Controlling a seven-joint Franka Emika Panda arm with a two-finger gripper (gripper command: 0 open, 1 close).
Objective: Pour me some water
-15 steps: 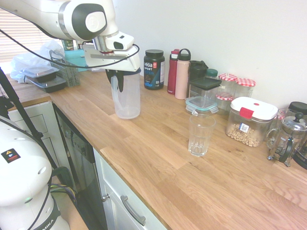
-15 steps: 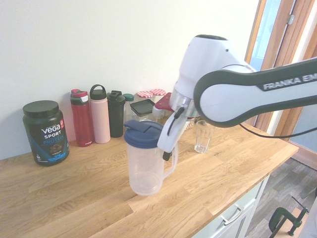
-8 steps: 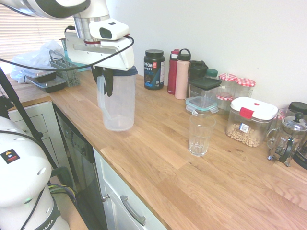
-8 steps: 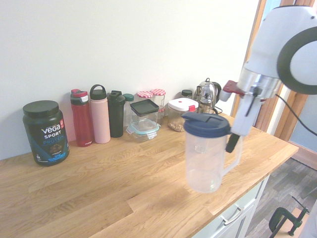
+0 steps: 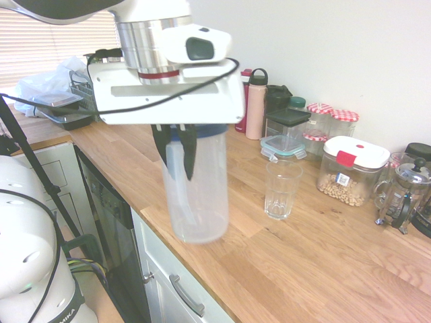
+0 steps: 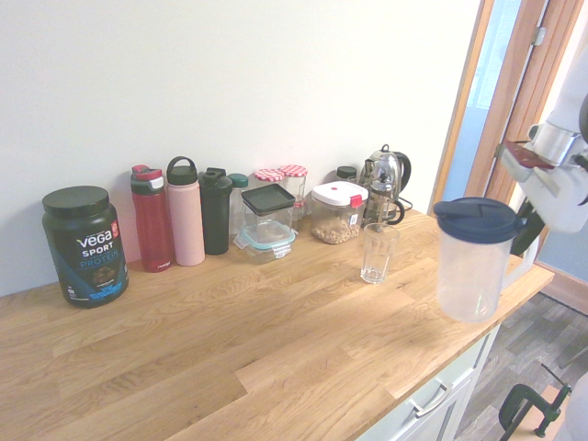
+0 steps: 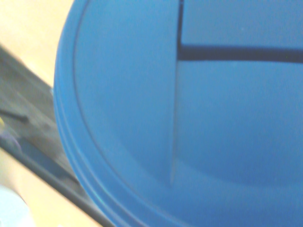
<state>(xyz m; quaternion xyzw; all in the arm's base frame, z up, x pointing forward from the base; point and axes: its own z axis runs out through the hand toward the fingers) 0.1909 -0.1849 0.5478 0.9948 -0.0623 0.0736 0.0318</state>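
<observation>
While pinched by its handle in the pincer, translucent plastic pitcher with round blue lid hangs upright above wooden desk, at three o'clock of ribbed glass tumbler.

White arm, red wrist ring, black cable (looped), dark tool fingers

Clear jug, navy lid (glass colourless).
</observation>
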